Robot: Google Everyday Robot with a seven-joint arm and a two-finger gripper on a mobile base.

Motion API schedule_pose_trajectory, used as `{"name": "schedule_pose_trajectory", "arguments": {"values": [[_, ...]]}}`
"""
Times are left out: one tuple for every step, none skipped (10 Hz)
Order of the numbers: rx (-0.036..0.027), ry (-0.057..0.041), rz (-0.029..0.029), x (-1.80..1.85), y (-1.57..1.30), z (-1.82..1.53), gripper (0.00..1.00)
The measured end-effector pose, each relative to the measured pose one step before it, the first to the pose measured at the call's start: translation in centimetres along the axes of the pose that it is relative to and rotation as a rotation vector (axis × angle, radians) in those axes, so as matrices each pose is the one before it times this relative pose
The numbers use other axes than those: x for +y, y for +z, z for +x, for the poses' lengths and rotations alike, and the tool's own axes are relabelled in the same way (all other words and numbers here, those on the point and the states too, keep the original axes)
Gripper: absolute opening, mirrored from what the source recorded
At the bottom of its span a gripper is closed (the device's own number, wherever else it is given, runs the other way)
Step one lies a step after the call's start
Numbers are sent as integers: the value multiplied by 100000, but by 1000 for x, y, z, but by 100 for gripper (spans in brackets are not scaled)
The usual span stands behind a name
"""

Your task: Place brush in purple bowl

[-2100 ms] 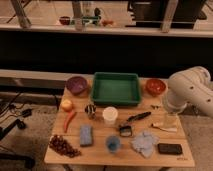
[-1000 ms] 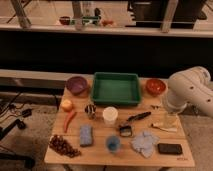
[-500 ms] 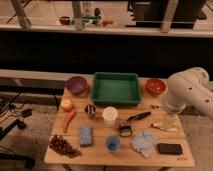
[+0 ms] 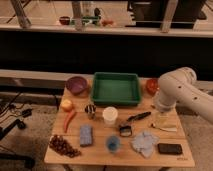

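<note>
The brush (image 4: 132, 123) lies on the wooden table (image 4: 100, 152) right of centre, with its slim dark handle pointing up-right and its blocky head toward the front. The purple bowl (image 4: 76, 85) stands at the table's back left, next to the green tray. My gripper (image 4: 163, 120) hangs below the white arm (image 4: 180, 92) at the table's right side. It is to the right of the brush's handle, apart from it, and far from the bowl.
A green tray (image 4: 116, 88) sits at back centre, and an orange bowl (image 4: 151, 86) is partly behind the arm. A white cup (image 4: 110, 115), small can (image 4: 90, 109), blue sponge (image 4: 86, 135), blue cup (image 4: 113, 144), cloth (image 4: 145, 142), black phone (image 4: 170, 148), grapes (image 4: 64, 146), carrot (image 4: 69, 120) and apple (image 4: 66, 104) are spread around.
</note>
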Motion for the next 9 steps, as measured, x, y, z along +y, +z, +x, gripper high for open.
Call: {"name": "schedule_pose_trajectory", "arguments": {"values": [[-1211, 867, -1329, -286, 825, -46, 80], [-1376, 1094, -1309, -211, 662, -24, 80], [-1583, 1056, -1692, -220, 841, 148, 80], [-2084, 946, -1975, -391, 963, -45, 80], [-1220, 420, -1172, -288, 486, -94, 80], [-2044, 793, -1849, -507, 1056, -89, 80], [-1397, 188, -1285, -356, 749, -183, 80], [-1607, 162, -1725, -395, 1014, -238, 80], [-1417, 118, -1157, -407, 720, -240, 80]]}}
